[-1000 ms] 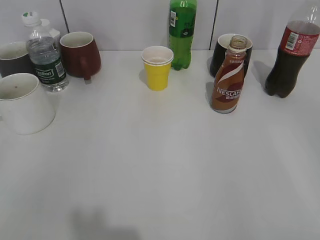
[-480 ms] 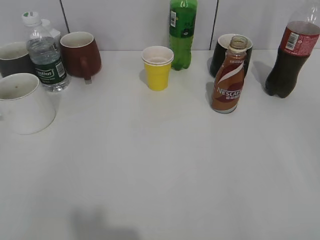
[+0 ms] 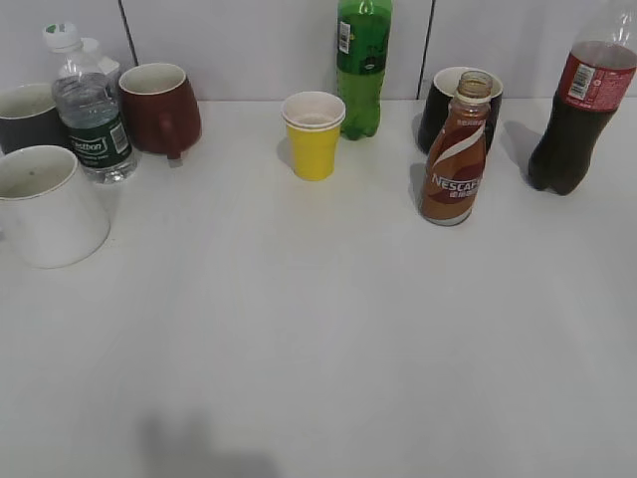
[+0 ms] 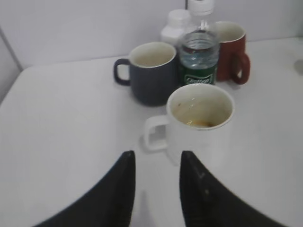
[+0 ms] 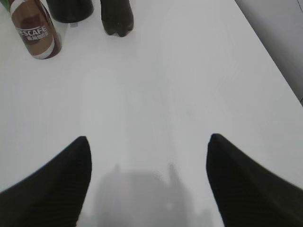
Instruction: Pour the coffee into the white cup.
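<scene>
Two grippers are recorded, neither holding anything. Left gripper (image 4: 156, 189): fingers set a narrow gap apart, hovering over bare table (image 3: 328, 339). The white cup (image 4: 201, 120) stands upright just ahead of the fingertips, its handle turned toward the left finger, not touched; a brownish residue shows inside. Behind it stand a dark grey mug (image 4: 151, 71), a clear water bottle (image 4: 199, 61) and a dark red mug (image 4: 232, 49). Right gripper (image 5: 147, 182): fingers spread wide above empty tabletop. The Nescafe bottle (image 5: 35, 30) holding the coffee stands upright, uncapped, well ahead and to the left of the left finger, apart from both. A cola bottle (image 5: 116, 16) stands near it. In the exterior view, a yellow paper cup (image 3: 314, 134) and green bottle (image 3: 363, 65) sit mid-table, between the two groups.
</scene>
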